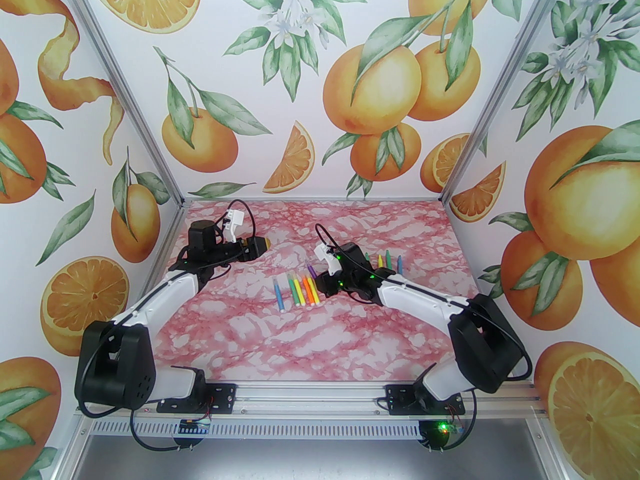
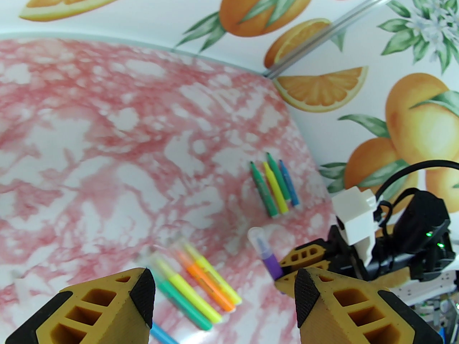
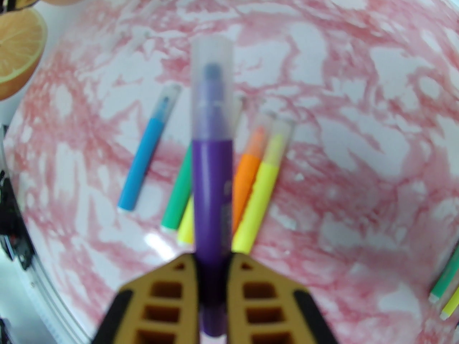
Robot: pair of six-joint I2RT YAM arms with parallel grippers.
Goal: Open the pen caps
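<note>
My right gripper [image 3: 213, 260] is shut on a purple pen [image 3: 211, 192], which points away from it above the table. The pen's clear cap [image 3: 211, 84] is on its far end. Below it lies a row of capped pens [image 3: 251, 177] in blue, green, yellow and orange, also visible from above [image 1: 297, 290]. Behind my right wrist, several pens [image 1: 385, 260] lie with bare tips. My left gripper [image 2: 224, 292] is open and holds nothing. It hangs over the table's left rear [image 1: 265, 244], apart from the purple pen [image 2: 267, 254].
The pink marbled table [image 1: 320, 338] is walled on three sides by orange-print panels [image 1: 310, 68]. My right arm [image 1: 425, 298] reaches diagonally from the right base toward the centre. A few loose clear caps [image 3: 138, 39] lie blurred on the table beyond the row.
</note>
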